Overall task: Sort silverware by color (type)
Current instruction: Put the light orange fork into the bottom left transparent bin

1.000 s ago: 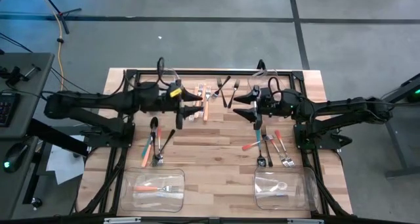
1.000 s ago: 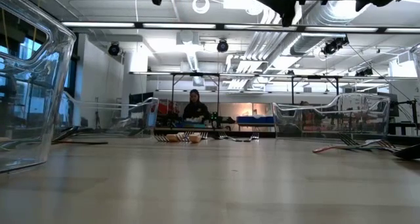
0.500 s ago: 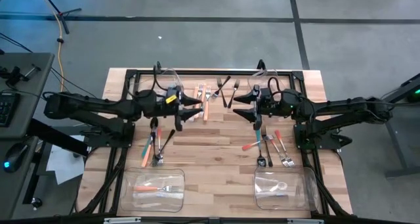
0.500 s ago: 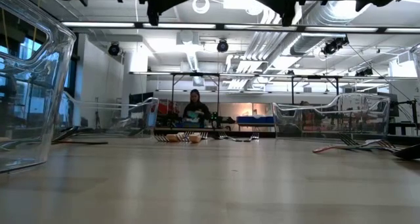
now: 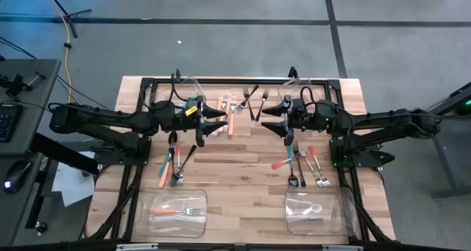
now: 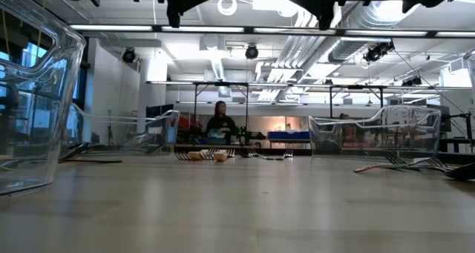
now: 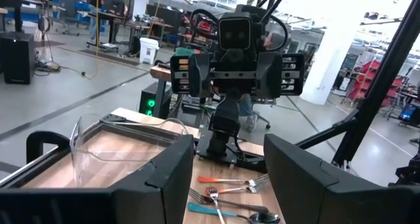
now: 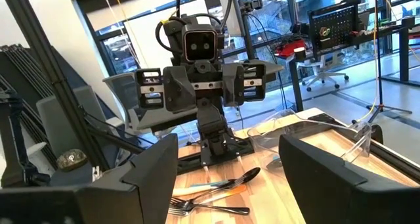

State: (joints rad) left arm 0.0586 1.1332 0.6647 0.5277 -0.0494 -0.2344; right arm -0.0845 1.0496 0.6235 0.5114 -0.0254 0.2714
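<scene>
Both dark two-finger grippers, left [image 5: 214, 121] and right [image 5: 271, 118], hovered open and empty mid-table, seemingly poised between picks, while the coloured-handled forks and spoons [image 5: 300, 165] lay scattered on the wooden table [image 5: 243, 185].

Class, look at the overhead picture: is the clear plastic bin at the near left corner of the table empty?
No. The clear plastic bin already holds an orange-handled fork lying flat on its bottom.

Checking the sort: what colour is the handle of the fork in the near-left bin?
Orange fork; the high view shows it best.
</scene>
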